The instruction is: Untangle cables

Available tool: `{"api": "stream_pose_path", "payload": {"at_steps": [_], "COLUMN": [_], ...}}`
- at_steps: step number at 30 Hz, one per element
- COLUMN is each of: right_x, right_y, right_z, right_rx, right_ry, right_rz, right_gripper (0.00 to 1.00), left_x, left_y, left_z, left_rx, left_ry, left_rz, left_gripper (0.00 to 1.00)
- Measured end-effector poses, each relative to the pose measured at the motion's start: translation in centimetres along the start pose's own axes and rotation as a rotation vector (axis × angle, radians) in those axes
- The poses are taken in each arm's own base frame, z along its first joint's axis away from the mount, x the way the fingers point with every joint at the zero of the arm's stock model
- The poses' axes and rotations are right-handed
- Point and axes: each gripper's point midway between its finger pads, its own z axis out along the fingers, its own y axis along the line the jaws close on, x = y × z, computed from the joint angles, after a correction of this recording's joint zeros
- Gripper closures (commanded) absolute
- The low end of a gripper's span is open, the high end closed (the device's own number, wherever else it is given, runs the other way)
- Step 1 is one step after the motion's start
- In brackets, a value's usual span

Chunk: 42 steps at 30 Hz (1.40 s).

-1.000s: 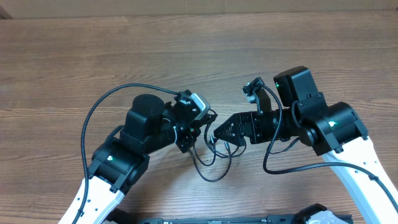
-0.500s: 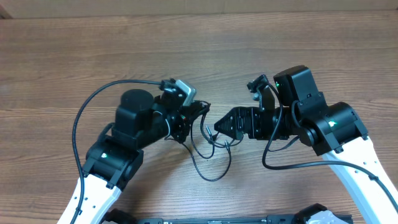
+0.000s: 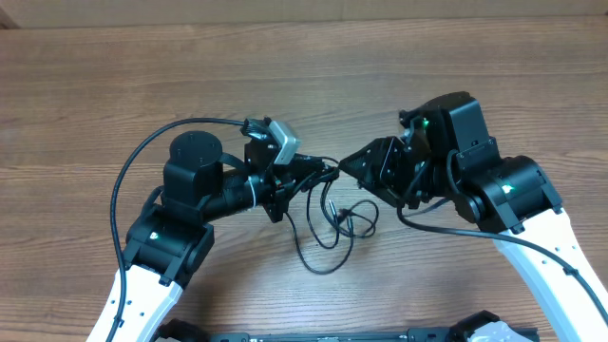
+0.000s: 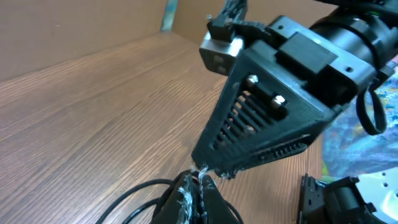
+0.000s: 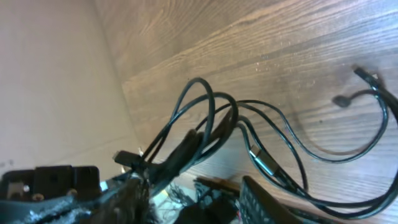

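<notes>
Left gripper (image 4: 194, 185): closed tight, pinching a strand at the top of the cables (image 3: 332, 217).
Right gripper (image 3: 350, 165): tips met the left one's, right by the pinched strand. Its jaws stood about half open and were closing; whether it held anything could not be told.
Cables: mid-table between the arms. The bunch hung from the left pinch, and loose loops and plug ends trailed on the wooden table (image 3: 114, 85) toward the near side.
Why: probably the left anchored the tangle so the right could take a neighbouring strand and draw it rightward.
</notes>
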Motion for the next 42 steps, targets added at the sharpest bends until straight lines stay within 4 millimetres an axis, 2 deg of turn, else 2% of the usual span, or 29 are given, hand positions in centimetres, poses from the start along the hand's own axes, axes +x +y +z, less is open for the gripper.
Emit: {"api": "stream_pose_path", "payload": {"at_steps": [5,9,17,29,32,42], "right_x": [0.0,0.0,0.0,0.7,1.4,1.8], "right_y": [0.1,0.4,2.4,3.1,3.3,3.2], "right_z": [0.0,0.0,-0.1,0.0,0.2,0.6], "right_rx": [-0.004,-0.018,-0.103,-0.126,-0.123,-0.109], "right_ry": [-0.001,0.004,0.028,0.066,0.081,0.097], "right_rz": [0.075,0.139,0.173,0.193,0.183,0.185], "right_gripper": [0.51,0.51,0.52,0.76,0.96,0.96], "left_x": [-1.2,-2.6,-2.7,-3.0,-3.1,-3.0], "left_y": [-0.3,-1.5,-2.2,-3.5,-4.3,-4.7], "left_z": [0.0,-0.2,-0.3,-0.3,-0.1,-0.1], "left_rx": [0.017,0.077,0.122,0.182,0.208,0.224], "left_ry": [-0.044,-0.092,-0.093,-0.103,-0.107,-0.105], "left_rz": [0.01,0.035,0.027,0.055,0.07,0.073], "left_gripper": [0.96,0.96,0.96,0.96,0.96,0.96]}}
